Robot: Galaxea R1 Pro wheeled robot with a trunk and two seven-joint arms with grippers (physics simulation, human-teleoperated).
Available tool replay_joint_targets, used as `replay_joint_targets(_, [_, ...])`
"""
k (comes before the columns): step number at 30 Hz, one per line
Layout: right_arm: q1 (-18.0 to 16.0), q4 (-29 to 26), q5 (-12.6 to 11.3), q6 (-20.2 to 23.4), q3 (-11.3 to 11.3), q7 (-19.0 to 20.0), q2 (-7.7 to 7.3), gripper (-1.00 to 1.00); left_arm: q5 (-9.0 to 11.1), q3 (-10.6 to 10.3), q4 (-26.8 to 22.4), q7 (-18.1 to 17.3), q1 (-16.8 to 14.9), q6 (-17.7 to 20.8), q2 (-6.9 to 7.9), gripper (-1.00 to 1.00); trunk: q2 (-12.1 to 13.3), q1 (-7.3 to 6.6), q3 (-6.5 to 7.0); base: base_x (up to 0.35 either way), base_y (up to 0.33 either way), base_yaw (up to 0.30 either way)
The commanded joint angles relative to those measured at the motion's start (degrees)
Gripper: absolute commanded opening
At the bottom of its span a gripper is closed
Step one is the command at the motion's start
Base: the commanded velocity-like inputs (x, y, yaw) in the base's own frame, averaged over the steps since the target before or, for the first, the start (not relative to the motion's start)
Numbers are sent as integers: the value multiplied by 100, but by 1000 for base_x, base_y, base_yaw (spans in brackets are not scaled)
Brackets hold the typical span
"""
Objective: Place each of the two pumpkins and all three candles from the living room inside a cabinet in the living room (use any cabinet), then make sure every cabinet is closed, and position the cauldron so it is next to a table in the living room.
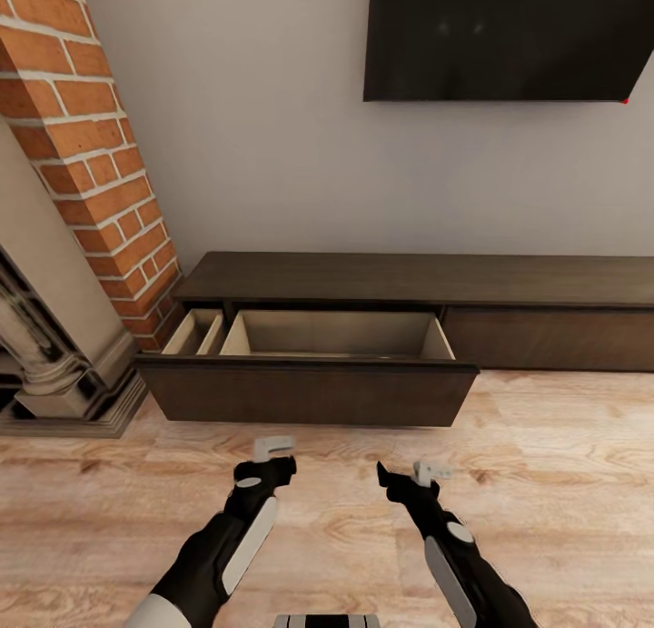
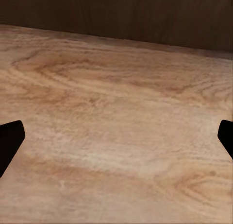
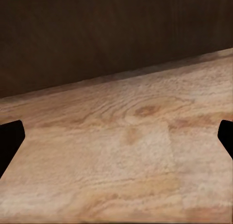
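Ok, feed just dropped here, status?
Left claw open, right claw open, both empty. Low dark-brown wooden cabinet drawer pulled out, looks empty. Nothing blocking.

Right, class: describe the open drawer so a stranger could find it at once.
Below the wall-mounted TV runs a long dark-brown cabinet on the wood floor. The drawer is at its left end, near the brick column. It alone is pulled out, showing a pale interior; the front beside it is shut.

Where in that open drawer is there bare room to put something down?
The drawer has a wide bare compartment in its middle and right part, and two narrow slots at its brick-pillar end. The cabinet top is bare too.
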Motion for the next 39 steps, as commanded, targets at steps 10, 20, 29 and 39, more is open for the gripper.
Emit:
replay_joint_targets(10, [-5, 79, 472, -231, -2, -20, 62, 100, -42, -477, 160, 101, 6, -600, -2, 100, -2, -1, -5, 0, 0, 0])
replay_joint_targets(20, [-11, 51, 450, -473, -39, -20, 63, 100, -62, -484, 177, 100, 6, -946, 121, 100, -2, -1, -5, 91, 46, 0])
replay_joint_targets(29, [-11, 54, 410, -542, -45, -11, 57, 100, -136, -527, 187, 108, 9, -1096, 120, 100, -2, -1, -5, 148, 2, 0])
replay_joint_targets(39, [-11, 68, 401, -605, -55, -26, 58, 100, -149, -534, 201, 72, 13, -1097, 118, 100, -2, -1, -5, 127, 0, 0])
